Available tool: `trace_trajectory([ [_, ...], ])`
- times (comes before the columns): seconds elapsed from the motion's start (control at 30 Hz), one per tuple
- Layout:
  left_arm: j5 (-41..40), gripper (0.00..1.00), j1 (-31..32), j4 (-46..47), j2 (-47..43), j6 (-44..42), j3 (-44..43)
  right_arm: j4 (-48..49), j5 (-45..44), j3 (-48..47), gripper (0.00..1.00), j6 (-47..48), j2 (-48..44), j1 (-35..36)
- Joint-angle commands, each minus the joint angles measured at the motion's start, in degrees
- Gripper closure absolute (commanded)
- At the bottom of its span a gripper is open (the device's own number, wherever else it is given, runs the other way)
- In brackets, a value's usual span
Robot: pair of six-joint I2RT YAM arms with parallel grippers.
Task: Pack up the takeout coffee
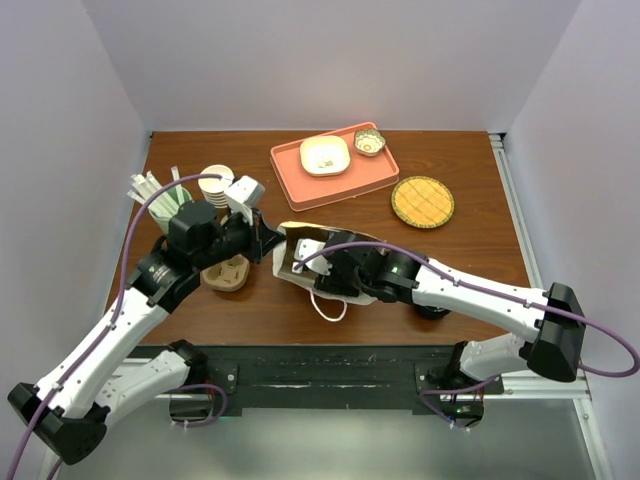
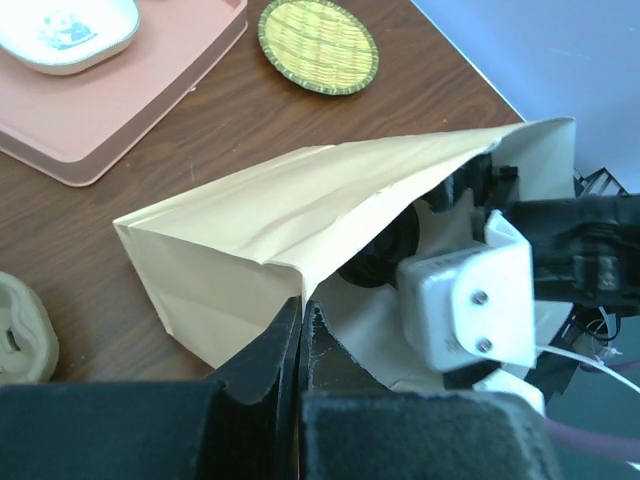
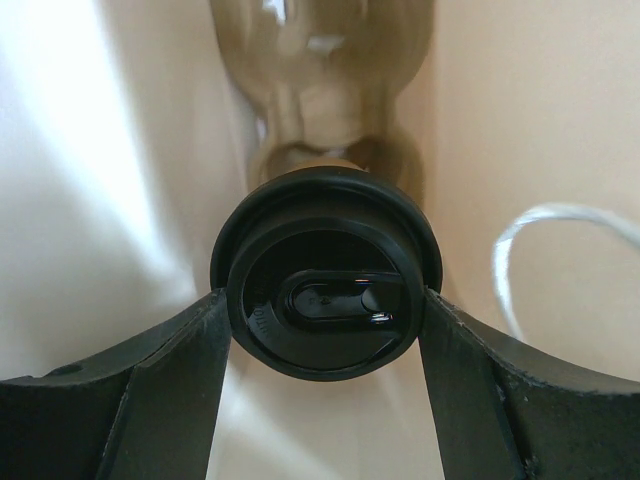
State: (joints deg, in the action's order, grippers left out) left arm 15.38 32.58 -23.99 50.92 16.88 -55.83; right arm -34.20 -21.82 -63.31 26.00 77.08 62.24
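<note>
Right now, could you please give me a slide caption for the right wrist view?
Right gripper clasps the coffee by its black lid, inside the bag.

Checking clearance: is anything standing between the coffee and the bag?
Nothing visible. The coffee, held by the right gripper, is already inside the bag; a white string and a brown moulded object lie beside it.
</note>
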Motion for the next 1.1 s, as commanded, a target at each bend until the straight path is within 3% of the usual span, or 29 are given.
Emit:
trace_trajectory([
  [0.0,-3.5,1.0,4.1,7.0,-3.3,-1.0,5.5,1.2,-2.4,1.2,0.62,-0.2,-1.7,0.2],
  [0.4,-3.3,1.0,5.8,6.6,-3.3,-3.6,7.6,5.0,-10.2,2.8,0.62,-0.7,-1.3,0.2],
  [1.07,-4.0,1.0,6.1,6.5,-4.9,-10.6,9.5,4.6,-8.5,3.7,0.62,-7.0,-1.5,-2.5],
])
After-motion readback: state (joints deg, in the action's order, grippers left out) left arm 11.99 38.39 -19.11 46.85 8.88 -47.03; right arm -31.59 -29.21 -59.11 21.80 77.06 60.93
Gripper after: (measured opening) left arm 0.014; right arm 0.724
